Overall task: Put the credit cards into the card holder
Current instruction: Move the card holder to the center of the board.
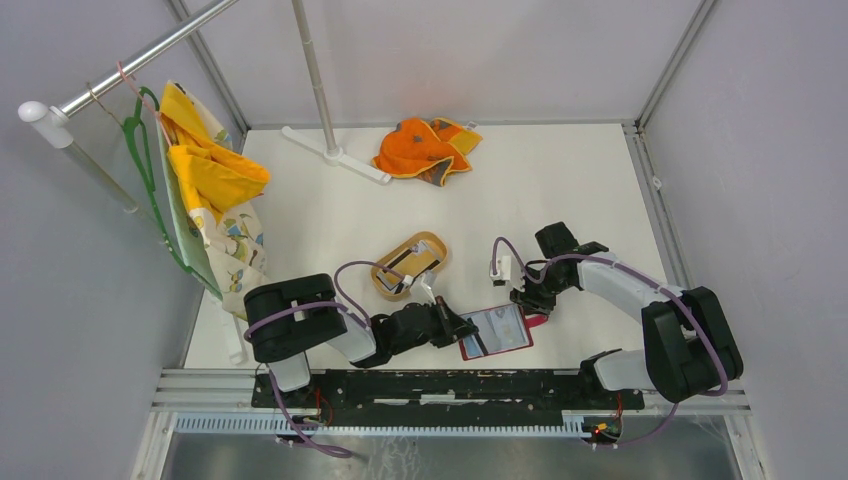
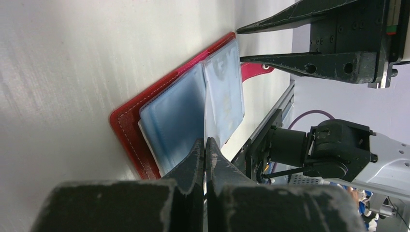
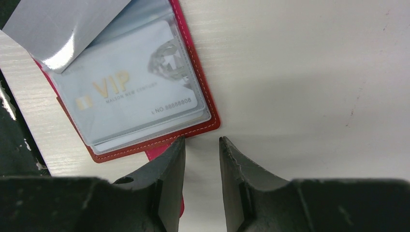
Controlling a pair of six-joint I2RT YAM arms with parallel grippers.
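The red card holder (image 1: pixel 497 332) lies open on the table near the front edge, pale blue sleeves up. My left gripper (image 1: pixel 462 329) is at its left side, shut on a thin grey card that stands edge-on between the fingertips (image 2: pixel 205 141). A white VIP card (image 3: pixel 138 89) sits in the right-hand sleeve, and the held card (image 3: pixel 58 26) shows above it. My right gripper (image 3: pixel 202 139) is open and empty, low over the table at the holder's (image 3: pixel 193 130) right edge, beside the snap tab (image 3: pixel 162 151). More cards (image 1: pixel 403 265) lie in the tan tray.
The tan oval tray (image 1: pixel 439 247) stands just behind the left gripper. An orange cloth (image 1: pixel 425 147) lies at the back. A rack base (image 1: pixel 335 155) and hanging clothes (image 1: pixel 205 190) are at the left. The metal rail (image 1: pixel 450 385) runs along the front edge.
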